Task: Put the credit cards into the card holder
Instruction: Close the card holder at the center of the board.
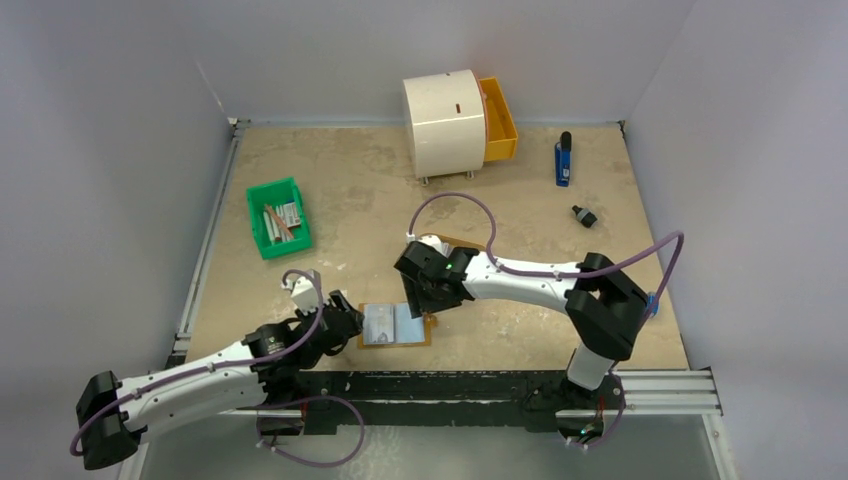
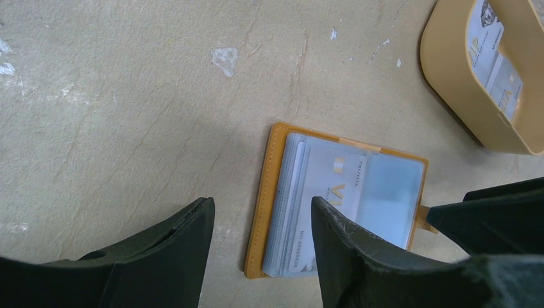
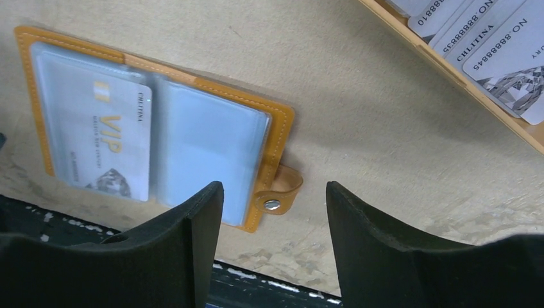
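Observation:
The card holder (image 1: 396, 327) lies open and flat near the table's front edge, orange-tan with clear sleeves. One pale credit card (image 3: 112, 141) printed VIP sits in its left sleeve; the snap tab (image 3: 272, 205) sticks out on the right. More credit cards (image 3: 494, 45) lie in a tan tray (image 2: 449, 83). My left gripper (image 2: 262, 202) is open just over the holder's left edge (image 2: 276, 186), holding nothing. My right gripper (image 3: 274, 187) is open above the snap tab, with nothing between its fingers.
A green bin (image 1: 278, 215) with sticks stands at the left. A white cabinet (image 1: 445, 122) with an orange drawer (image 1: 498, 120) stands at the back. A blue object (image 1: 563, 160) and a small black one (image 1: 584, 215) lie at the right. A black rail (image 1: 480, 385) runs along the front.

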{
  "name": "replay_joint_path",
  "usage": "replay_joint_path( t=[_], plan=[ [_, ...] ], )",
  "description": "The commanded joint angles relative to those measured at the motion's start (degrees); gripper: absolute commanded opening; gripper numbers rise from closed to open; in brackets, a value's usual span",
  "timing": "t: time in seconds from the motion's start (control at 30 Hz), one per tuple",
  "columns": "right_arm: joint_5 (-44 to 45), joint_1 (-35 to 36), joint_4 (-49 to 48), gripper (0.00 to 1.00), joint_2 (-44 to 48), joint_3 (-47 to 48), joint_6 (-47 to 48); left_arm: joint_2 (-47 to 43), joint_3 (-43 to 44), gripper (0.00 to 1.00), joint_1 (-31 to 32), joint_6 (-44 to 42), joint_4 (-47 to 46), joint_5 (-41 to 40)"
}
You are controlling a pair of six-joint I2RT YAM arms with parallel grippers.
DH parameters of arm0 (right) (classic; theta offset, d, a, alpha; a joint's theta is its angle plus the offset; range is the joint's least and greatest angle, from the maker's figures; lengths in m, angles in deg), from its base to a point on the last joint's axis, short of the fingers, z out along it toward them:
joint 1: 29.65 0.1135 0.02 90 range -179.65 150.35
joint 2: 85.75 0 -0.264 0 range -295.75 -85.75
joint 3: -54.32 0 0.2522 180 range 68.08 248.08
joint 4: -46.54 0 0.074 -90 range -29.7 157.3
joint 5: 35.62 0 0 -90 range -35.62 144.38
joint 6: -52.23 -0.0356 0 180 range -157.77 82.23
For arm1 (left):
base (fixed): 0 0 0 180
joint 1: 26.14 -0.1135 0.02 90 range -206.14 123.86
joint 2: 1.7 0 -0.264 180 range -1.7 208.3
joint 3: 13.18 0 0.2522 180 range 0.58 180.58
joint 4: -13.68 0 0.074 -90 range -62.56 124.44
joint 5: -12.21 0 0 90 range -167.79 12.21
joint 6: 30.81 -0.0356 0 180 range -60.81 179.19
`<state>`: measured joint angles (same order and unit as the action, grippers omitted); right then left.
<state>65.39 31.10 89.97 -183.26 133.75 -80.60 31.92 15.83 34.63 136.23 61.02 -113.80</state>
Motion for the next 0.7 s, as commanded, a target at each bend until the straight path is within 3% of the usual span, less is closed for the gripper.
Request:
replay_joint_path(
  t=[0.0,0.27,0.67],
  plan=[
    [1.11,0.42,2.74,0.61,-0.77,1.44,-0.13,-1.13,-0.77,0.56,0.05,0.91,-0.80,0.19],
    [0.06,0.42,0.82,0.51,0.30,-2.12,-0.84,-0.35,-1.44,0.56,0.10,-0.21,-3.17,1.94],
    [-1.15,0.39,0.97,0.35,7.34,-10.73,-4.32,12.99,-0.73,0.51,0.05,-5.47,-17.07,8.44]
  ],
)
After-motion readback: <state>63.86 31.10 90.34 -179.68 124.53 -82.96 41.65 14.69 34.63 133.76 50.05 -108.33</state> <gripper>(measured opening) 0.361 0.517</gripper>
